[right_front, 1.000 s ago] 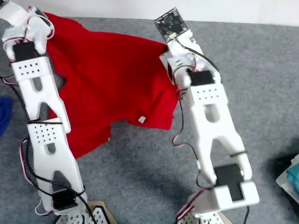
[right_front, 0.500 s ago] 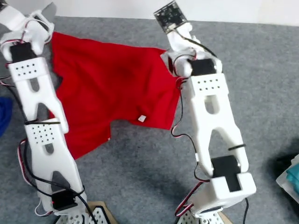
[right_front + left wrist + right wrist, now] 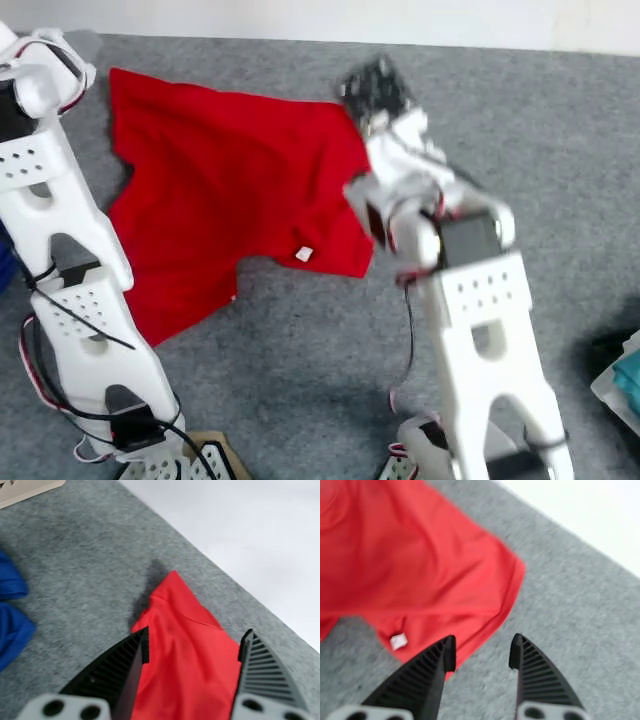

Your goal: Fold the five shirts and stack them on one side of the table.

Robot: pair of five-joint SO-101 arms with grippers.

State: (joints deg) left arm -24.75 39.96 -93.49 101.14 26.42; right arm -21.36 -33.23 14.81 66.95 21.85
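A red shirt [image 3: 230, 190] lies spread on the grey table, with a small white tag [image 3: 303, 255] near its front hem. My left gripper [image 3: 192, 647] hangs open above the shirt's far left corner [image 3: 185, 630], with nothing between its fingers. My right gripper [image 3: 482, 652] is open too, above the shirt's right edge [image 3: 485, 595] near the white tag [image 3: 397, 641], and holds nothing. In the high view the right arm [image 3: 440, 220] stands at the shirt's right side and the left arm [image 3: 40, 180] at its left side.
A blue cloth [image 3: 10, 610] lies left of the red shirt, at the table's left edge [image 3: 4, 262]. Something teal [image 3: 625, 375] sits at the right edge. A white surface [image 3: 250, 525] runs beyond the table's far edge. Bare table lies between the arm bases.
Both grippers have come off the shirt's far corners. The right arm has drawn back toward the front, the left arm has swung further left, and the shirt has settled flat.
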